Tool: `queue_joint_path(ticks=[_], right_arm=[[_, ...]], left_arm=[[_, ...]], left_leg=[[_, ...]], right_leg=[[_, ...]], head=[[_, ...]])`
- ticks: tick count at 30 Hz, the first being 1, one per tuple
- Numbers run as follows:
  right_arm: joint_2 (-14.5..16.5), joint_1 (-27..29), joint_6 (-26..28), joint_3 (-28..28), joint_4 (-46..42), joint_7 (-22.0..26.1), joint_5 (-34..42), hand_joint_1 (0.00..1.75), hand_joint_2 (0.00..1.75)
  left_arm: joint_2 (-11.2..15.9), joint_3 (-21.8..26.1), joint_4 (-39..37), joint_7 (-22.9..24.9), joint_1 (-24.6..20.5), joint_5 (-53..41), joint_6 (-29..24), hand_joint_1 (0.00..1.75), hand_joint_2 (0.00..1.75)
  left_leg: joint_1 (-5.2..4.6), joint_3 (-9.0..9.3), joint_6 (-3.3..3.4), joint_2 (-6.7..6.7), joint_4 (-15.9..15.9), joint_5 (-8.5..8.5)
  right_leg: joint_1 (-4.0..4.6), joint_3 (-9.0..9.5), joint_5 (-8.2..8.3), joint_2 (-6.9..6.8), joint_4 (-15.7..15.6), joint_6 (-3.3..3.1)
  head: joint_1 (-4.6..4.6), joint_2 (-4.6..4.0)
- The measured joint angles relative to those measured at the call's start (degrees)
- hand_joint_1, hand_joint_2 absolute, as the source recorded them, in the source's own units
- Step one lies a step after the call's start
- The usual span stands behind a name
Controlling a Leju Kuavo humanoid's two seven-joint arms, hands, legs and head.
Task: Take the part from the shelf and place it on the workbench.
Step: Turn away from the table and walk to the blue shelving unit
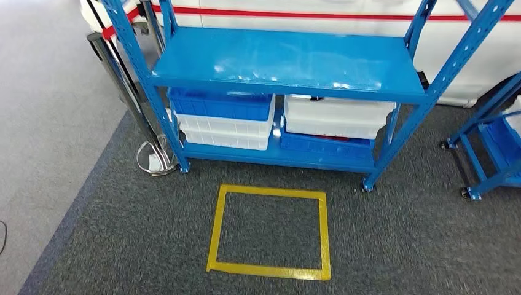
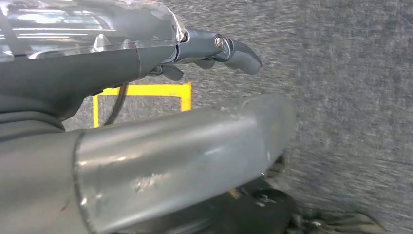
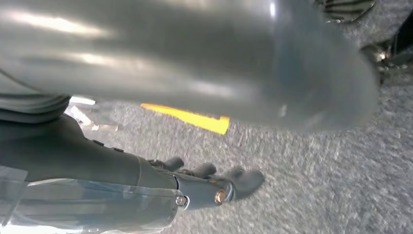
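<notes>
Parts presumably lie in bins (image 1: 224,104) under the blue shelf (image 1: 289,61); both hands (image 2: 214,51) (image 3: 214,187), fingers loosely apart and empty, should be raised squarely before it.

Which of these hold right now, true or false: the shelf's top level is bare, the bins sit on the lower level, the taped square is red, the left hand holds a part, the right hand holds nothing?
1. The top level of the blue shelf is bare. True.
2. Blue and white bins sit on its lower level. True.
3. The taped square on the carpet is red. False: it is yellow.
4. The left hand holds a part. False: it holds nothing, hanging over the carpet.
5. The right hand holds nothing. True: its fingers are apart above the carpet.
</notes>
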State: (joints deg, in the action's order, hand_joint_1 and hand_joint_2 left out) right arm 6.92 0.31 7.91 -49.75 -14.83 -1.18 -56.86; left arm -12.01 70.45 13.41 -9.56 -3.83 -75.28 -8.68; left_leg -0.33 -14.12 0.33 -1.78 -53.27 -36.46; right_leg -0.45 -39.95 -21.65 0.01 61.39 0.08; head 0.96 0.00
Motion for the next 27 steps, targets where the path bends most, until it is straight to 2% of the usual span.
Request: queue_joint_path(ticks=[1,2,3,4,5,7,8,9,10,11,13,14,15,16,17,18,19,20,21,22,23,24,25,26,27], right_arm=[[0.0,-0.4,0.0,0.0,-0.1,0.1,-0.4,0.0,0.0],[0.1,-0.7,0.0,-0.1,-0.2,0.2,-0.8,0.0,0.0],[0.1,-0.9,0.0,-0.1,-0.3,0.3,-1.1,0.0,0.0],[0.1,-1.0,0.0,-0.2,-0.3,0.3,-1.4,0.0,0.0],[0.1,-1.1,0.0,-0.3,-0.3,0.3,-1.6,0.0,0.0],[0.2,-1.1,0.0,-0.5,-0.3,0.3,-1.8,0.0,0.0],[0.2,-1.0,0.0,-0.5,-0.3,0.3,-1.8,0.0,0.0],[0.2,-0.9,0.0,-0.6,-0.3,0.3,-1.8,0.0,0.0],[0.3,-0.8,0.0,-0.7,-0.3,0.3,-1.8,0.0,0.0],[0.4,-0.7,0.0,-0.8,-0.3,0.3,-1.9,0.0,0.0],[0.5,-0.4,0.0,-1.1,-0.3,0.5,-2.1,0.0,0.0],[0.6,-0.4,0.0,-1.2,-0.3,0.5,-2.2,0.0,0.0],[0.6,-0.4,0.0,-1.2,-0.3,0.6,-2.4,0.0,0.0],[0.7,-0.6,-0.1,-1.3,-0.3,0.7,-2.5,0.0,0.0],[0.7,-0.9,-0.1,-1.3,-0.4,0.7,-2.6,0.0,0.0],[0.7,-1.1,-0.1,-1.3,-0.5,0.7,-2.7,0.0,0.0],[0.7,-1.3,-0.1,-1.4,-0.5,0.7,-2.8,0.0,0.0],[0.7,-1.6,-0.1,-1.4,-0.5,0.7,-2.9,0.0,0.0],[0.7,-1.7,-0.2,-1.5,-0.5,0.8,-3.1,0.0,0.0],[0.7,-1.7,-0.3,-1.5,-0.5,0.9,-3.4,0.0,0.0],[0.7,-1.7,-0.5,-1.7,-0.5,1.0,-3.6,0.0,0.0],[0.7,-1.6,-0.6,-1.9,-0.5,1.2,-3.8,0.0,0.44],[0.8,-1.5,-0.7,-2.2,-0.5,1.3,-3.9,0.0,0.87],[0.8,-1.4,-0.7,-2.5,-0.5,1.2,-4.1,0.0,1.31],[0.8,-1.3,-0.5,-2.8,-0.5,0.9,-4.2,0.0,1.75]], left_arm=[[0.0,-0.1,0.1,0.0,-0.5,-0.1,0.0,0.0,0.0],[0.0,-0.1,0.1,0.0,-1.0,-0.1,0.0,0.0,0.0],[0.0,-0.2,0.2,0.0,-1.3,-0.2,0.0,0.0,0.0],[0.0,-0.2,0.2,0.1,-1.4,-0.2,0.0,0.0,0.0],[0.0,-0.2,0.2,0.1,-1.5,-0.2,0.0,0.0,0.0],[0.0,-0.2,0.2,0.3,-1.2,-0.2,0.0,0.0,0.0],[0.0,-0.2,0.2,0.3,-1.0,-0.2,0.0,0.0,0.0],[0.0,-0.2,0.2,0.4,-0.6,-0.2,0.0,0.0,0.0],[0.0,-0.1,0.2,0.4,-0.3,-0.2,0.0,0.0,0.0],[0.0,-0.1,0.2,0.4,0.0,-0.3,0.0,0.0,0.0],[0.1,-0.1,0.2,0.6,0.7,-0.3,0.0,0.0,0.0],[0.2,-0.1,0.2,0.8,0.9,-0.3,0.0,0.0,0.0],[0.2,0.0,0.3,0.9,1.0,-0.3,0.0,0.0,0.0],[0.2,0.0,0.3,1.0,0.8,-0.3,0.0,0.0,0.0],[0.2,0.0,0.3,1.1,0.5,-0.3,0.0,0.0,0.0],[0.1,-0.1,0.3,1.1,0.2,-0.4,0.0,0.0,0.0],[0.1,-0.1,0.3,1.1,-0.1,-0.4,0.0,0.0,0.0],[0.1,-0.1,0.4,1.2,-0.2,-0.4,0.0,0.0,0.0],[0.1,-0.1,0.4,1.3,-0.4,-0.5,-0.1,0.0,0.0],[0.1,-0.1,0.4,1.4,-0.4,-0.5,-0.2,0.0,0.0],[0.1,-0.1,0.4,1.6,-0.4,-0.6,-0.3,0.0,0.44],[0.1,-0.1,0.4,1.7,-0.4,-0.7,-0.4,0.0,0.87],[0.1,-0.1,0.4,1.7,-0.3,-0.8,-0.5,0.0,1.31],[0.1,0.0,0.4,1.7,-0.3,-1.0,-0.7,0.0,1.75],[0.1,-0.1,0.4,1.9,-0.2,-1.4,-0.8,0.0,1.75]], left_leg=[[0.1,-0.73,-0.31,0.15,-2.6,1.2],[0.18,-2.83,-0.58,0.36,-7.0,2.96],[0.26,-6.07,-0.87,0.63,-12.2,4.22],[0.42,-9.7,-1.16,0.92,-16.9,4.13],[0.54,-12.96,-1.45,1.07,-20.2,2.96],[0.73,-17.57,-1.89,1.22,-22.5,-1.41],[0.79,-19.36,-1.98,1.28,-22.1,-3.49],[0.82,-21.23,-1.99,1.33,-21.0,-4.86],[0.84,-23.22,-1.92,1.38,-19.1,-4.89],[0.83,-24.93,-1.7,1.47,-16.3,-1.94],[0.61,-27.65,-0.93,1.89,-9.2,10.68],[0.44,-28.28,-0.51,2.05,-7.0,15.83],[0.28,-28.37,-0.1,2.07,-5.9,18.5],[0.24,-27.66,0.29,1.92,-5.9,18.19],[0.31,-26.64,0.74,1.71,-6.1,17.01],[0.4,-25.37,1.2,1.55,-5.9,16.15],[0.49,-23.99,1.63,1.49,-5.7,15.38],[0.53,-22.63,1.93,1.45,-5.3,14.59],[0.48,-21.17,2.15,1.4,-5.0,13.72],[0.44,-19.72,2.28,1.26,-4.7,12.73],[0.41,-18.27,2.33,1.04,-4.4,11.71],[0.38,-16.87,2.37,0.8,-4.2,10.7],[0.36,-15.54,2.35,0.59,-4.2,9.67],[0.31,-14.26,2.27,0.44,-4.2,8.61],[0.24,-13.18,2.16,0.39,-4.2,7.57]], right_leg=[[-0.03,0.95,-0.94,0.05,-0.1,-0.48],[-0.14,2.15,-1.9,0.06,-0.6,-0.93],[-0.29,3.59,-2.76,0.07,-1.3,-1.25],[-0.41,5.25,-3.71,0.06,-2.0,-1.42],[-0.47,6.88,-4.6,0.08,-2.7,-1.51],[-0.56,9.84,-6.16,0.23,-3.8,-1.45],[-0.63,11.32,-6.95,0.37,-4.3,-1.35],[-0.72,13.01,-7.9,0.52,-4.8,-1.21],[-0.83,14.94,-9.03,0.65,-5.4,-1.04],[-0.9,16.75,-10.23,0.7,-5.9,-0.85],[-0.85,19.75,-12.75,0.86,-6.4,-0.36],[-0.75,21.04,-14.07,0.96,-6.8,-0.03],[-0.59,22.31,-14.85,1.05,-7.0,0.37],[-0.46,23.04,-14.7,1.14,-6.4,0.8],[-0.44,22.91,-13.63,1.04,-4.4,1.11],[-0.42,21.53,-11.85,0.92,-0.7,1.35],[-0.46,19.01,-10.51,0.83,3.7,1.49],[-0.49,16.07,-10.54,0.72,7.7,1.58],[-0.45,13.18,-12.06,0.63,10.5,1.62],[-0.42,10.68,-14.9,0.59,11.9,1.67],[-0.38,8.53,-18.26,0.56,12.2,1.66],[-0.35,6.73,-21.11,0.54,11.6,1.61],[-0.32,5.19,-22.52,0.53,10.3,1.53],[-0.28,3.88,-21.68,0.51,8.3,1.36],[-0.17,2.75,-17.5,0.46,5.6,1.1]], head=[[-0.08,0.0],[-0.21,0.0],[-0.31,0.0],[-0.51,0.01],[-0.67,0.01],[-0.7,0.01],[-0.72,0.0],[-0.75,0.0],[-0.8,0.0],[-0.84,0.0],[-1.13,0.01],[-1.24,0.01],[-1.46,0.02],[-1.41,0.02],[-1.27,0.02],[-1.08,0.02],[-0.79,0.02],[-0.67,0.02],[-0.53,0.01],[-0.5,0.01],[-0.48,0.01],[-0.43,0.01],[-0.36,0.01],[-0.3,0.01],[-0.19,0.0]])
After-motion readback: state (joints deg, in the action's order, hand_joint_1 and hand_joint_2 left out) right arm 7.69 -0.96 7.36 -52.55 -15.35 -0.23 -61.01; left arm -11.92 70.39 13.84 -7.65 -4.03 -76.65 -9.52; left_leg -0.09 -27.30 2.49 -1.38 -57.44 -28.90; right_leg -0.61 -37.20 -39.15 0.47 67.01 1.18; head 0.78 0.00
